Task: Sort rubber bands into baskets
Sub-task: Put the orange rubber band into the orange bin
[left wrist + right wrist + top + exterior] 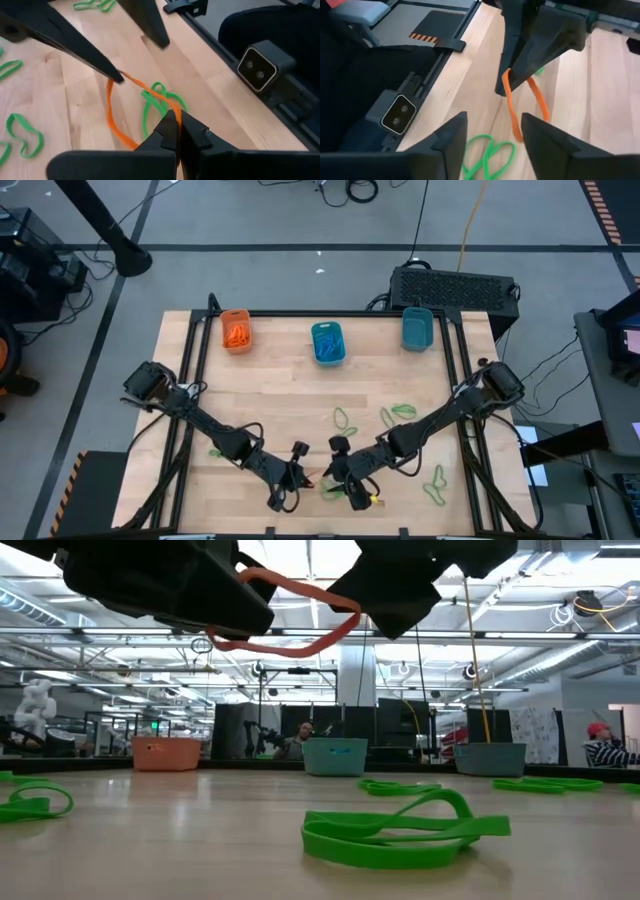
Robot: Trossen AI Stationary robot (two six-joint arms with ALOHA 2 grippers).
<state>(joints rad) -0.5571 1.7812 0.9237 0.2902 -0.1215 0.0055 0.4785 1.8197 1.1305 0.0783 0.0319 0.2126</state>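
An orange rubber band (116, 114) hangs off the table near its front edge, pinched in the left gripper (176, 131), whose two dark fingers are pressed together on one end of the loop. From that pinch the thin, flat loop stretches out long and narrow, its long axis running away from the closed jaws toward the right gripper (490, 131). In the low view it shows as a drooping orange strand (290, 615) slung between the two dark gripper bodies overhead. Its far end meets the tip of another dark finger (118, 76), but whether it is hooked there or only touching cannot be told. The right gripper's jaws stand wide apart, with the band's end between and beyond them, not clamped.

Directly below the held band lies a green rubber band (159, 102), folded on itself in a flat twist on the pale wooden table (270, 395). More green bands (400, 412) lie scattered well beyond the right gripper's jaws, and one (436, 485) lies off to its side. From above, the held band is almost wholly hidden by the two grippers.

Along the table's far edge, well apart from both jaws, stand an orange basket (236, 330) holding orange bands, a middle teal basket (328, 342) holding blue ones, and a second teal basket (417, 328) whose contents cannot be made out.
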